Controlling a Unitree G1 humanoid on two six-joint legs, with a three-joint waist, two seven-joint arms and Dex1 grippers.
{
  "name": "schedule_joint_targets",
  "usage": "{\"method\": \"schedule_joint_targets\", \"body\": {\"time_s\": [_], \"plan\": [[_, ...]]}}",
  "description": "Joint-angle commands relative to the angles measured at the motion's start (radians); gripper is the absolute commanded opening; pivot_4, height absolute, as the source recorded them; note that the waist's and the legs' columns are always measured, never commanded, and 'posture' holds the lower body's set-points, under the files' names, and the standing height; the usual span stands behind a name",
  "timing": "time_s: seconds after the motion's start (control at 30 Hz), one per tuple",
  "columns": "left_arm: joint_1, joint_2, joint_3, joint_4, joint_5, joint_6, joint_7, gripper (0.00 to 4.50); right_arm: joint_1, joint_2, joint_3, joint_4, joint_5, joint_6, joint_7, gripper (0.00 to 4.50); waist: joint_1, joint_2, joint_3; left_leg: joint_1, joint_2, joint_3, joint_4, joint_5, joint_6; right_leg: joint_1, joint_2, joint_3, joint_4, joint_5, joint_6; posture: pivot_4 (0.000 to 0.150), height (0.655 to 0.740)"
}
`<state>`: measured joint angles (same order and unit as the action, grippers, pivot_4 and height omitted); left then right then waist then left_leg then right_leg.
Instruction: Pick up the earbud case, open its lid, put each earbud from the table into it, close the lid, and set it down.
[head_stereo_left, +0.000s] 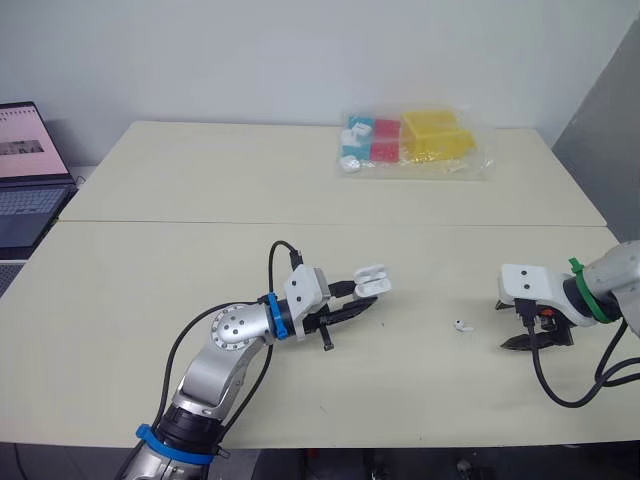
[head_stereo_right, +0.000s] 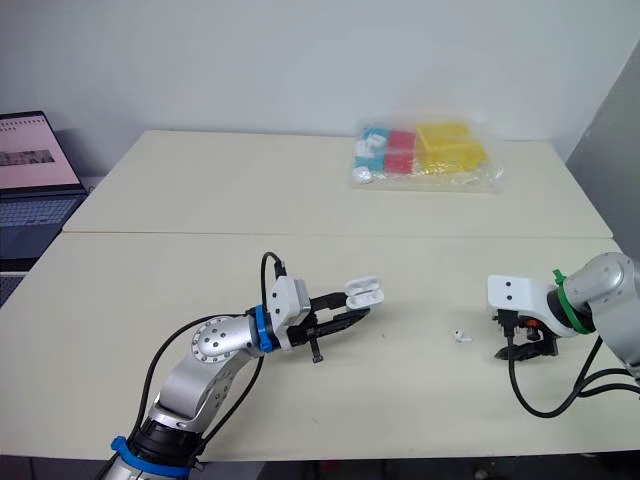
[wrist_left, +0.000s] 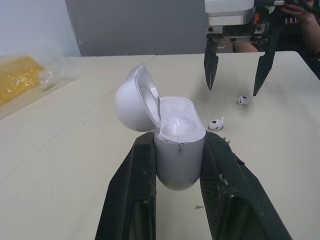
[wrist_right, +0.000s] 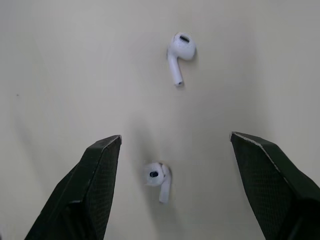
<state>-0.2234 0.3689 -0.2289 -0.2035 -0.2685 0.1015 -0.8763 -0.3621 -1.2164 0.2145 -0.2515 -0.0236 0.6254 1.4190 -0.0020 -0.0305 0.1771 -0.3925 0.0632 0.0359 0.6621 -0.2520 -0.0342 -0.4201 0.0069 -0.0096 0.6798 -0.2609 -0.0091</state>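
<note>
Our left end effector (head_stereo_left: 352, 303) is pinching the earbud case (wrist_left: 177, 150) above the worktop (head_stereo_left: 200, 260), lid hinged open for loading. Our right end effector (wrist_right: 175, 136) is hovering spread over one earbud (wrist_right: 159, 180), ready to take it; the other earbud (wrist_right: 180, 52) is lying nearer the case.

- This looks like a lab or office test room: two plain pale tables (head_stereo_left: 200, 180) pushed together before a bare wall (head_stereo_left: 300, 50).
- An open laptop (head_stereo_left: 25, 190) sits alongside.
- A clear plastic bag (head_stereo_left: 415, 145) of coloured pieces lies on the far table.
</note>
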Motion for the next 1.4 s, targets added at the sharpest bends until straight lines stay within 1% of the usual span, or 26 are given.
{"method": "schedule_joint_targets", "body": {"time_s": [0.03, 0.17, 0.3, 0.67, 0.73, 0.77, 1.0, 1.03, 1.2, 1.4], "plan": [[-0.004, -0.004, -0.001, -0.039, 0.000, -0.011, 0.010, 0.79, 0.015, -0.043, 0.007, -0.073, -0.040, 0.043, -0.026, 3.62, 0.000, 0.000, 0.000, 0.000, 0.000, 0.000, 0.000, 0.000, 0.000, 0.000, 0.000, 0.000, 0.000, 0.000, 0.000, 0.150, 0.7354], [-0.005, -0.014, -0.013, -0.035, 0.009, -0.015, 0.018, 0.79, 0.033, -0.052, 0.055, -0.061, -0.096, 0.001, -0.050, 3.62, -0.001, 0.000, 0.000, 0.001, 0.000, 0.001, 0.000, 0.000, 0.000, 0.000, 0.000, 0.000, 0.000, 0.000, 0.000, 0.150, 0.7354], [-0.009, -0.019, -0.019, -0.025, 0.021, -0.023, 0.020, 0.79, 0.010, -0.028, 0.096, -0.030, -0.131, 0.002, -0.067, 3.62, -0.001, 0.000, 0.000, 0.000, 0.000, 0.001, 0.000, 0.000, 0.000, 0.000, 0.000, 0.000, 0.000, 0.000, 0.000, 0.150, 0.7354], [-0.005, -0.021, -0.022, -0.030, 0.028, -0.021, 0.026, 0.79, -0.002, -0.001, 0.127, -0.006, -0.151, 0.002, -0.059, 3.62, -0.001, 0.000, 0.000, 0.000, 0.000, 0.001, 0.000, 0.000, 0.000, 0.000, 0.000, 0.000, 0.000, 0.000, 0.000, 0.150, 0.7354], [-0.006, -0.021, -0.022, -0.029, 0.029, -0.022, 0.025, 0.79, 0.003, -0.004, 0.131, -0.001, -0.155, -0.007, -0.055, 3.25, -0.001, 0.000, 0.000, 0.000, 0.000, 0.001, 0.000, 0.000, 0.000, 0.000, 0.000, 0.000, 0.000, 0.000, 0.000, 0.150, 0.7354], [-0.006, -0.020, -0.021, -0.028, 0.028, -0.023, 0.025, 0.79, 0.004, -0.004, 0.133, -0.001, -0.154, -0.006, -0.051, 3.00, -0.001, 0.000, 0.000, 0.000, 0.000, 0.001, 0.000, 0.000, 0.000, 0.000, 0.000, 0.000, 0.000, 0.000, 0.000, 0.150, 0.7354], [-0.010, -0.021, -0.022, -0.024, 0.031, -0.025, 0.024, 0.79, 0.000, 0.015, 0.142, -0.005, -0.158, 0.003, -0.048, 0.57, -0.001, 0.000, 0.000, 0.000, 0.000, 0.001, 0.000, 0.000, 0.000, 0.000, 0.000, 0.000, 0.000, 0.000, 0.000, 0.150, 0.7354], [-0.010, -0.020, -0.022, -0.023, 0.032, -0.026, 0.023, 0.79, 0.000, 0.017, 0.141, -0.005, -0.158, 0.002, -0.047, 0.42, -0.001, 0.000, 0.000, 0.000, 0.000, 0.001, 0.000, 0.000, 0.000, 0.000, 0.000, 0.000, 0.000, 0.000, 0.000, 0.150, 0.7354], [-0.014, -0.018, -0.019, -0.012, 0.035, -0.032, 0.018, 0.79, -0.010, 0.020, 0.132, 0.000, -0.156, -0.012, -0.046, 0.43, -0.002, 0.000, 0.000, 0.001, 0.000, 0.001, 0.000, 0.000, 0.000, 0.000, 0.001, 0.000, 0.000, 0.000, 0.000, 0.150, 0.7354], [-0.032, -0.019, -0.003, 0.005, 0.023, -0.034, 0.014, 0.79, -0.031, 0.000, 0.047, -0.052, -0.074, -0.014, -0.023, 0.43, -0.002, 0.000, 0.000, 0.000, 0.000, 0.001, 0.000, 0.000, 0.000, 0.000, 0.001, 0.000, 0.000, 0.000, 0.000, 0.150, 0.7354]]}}
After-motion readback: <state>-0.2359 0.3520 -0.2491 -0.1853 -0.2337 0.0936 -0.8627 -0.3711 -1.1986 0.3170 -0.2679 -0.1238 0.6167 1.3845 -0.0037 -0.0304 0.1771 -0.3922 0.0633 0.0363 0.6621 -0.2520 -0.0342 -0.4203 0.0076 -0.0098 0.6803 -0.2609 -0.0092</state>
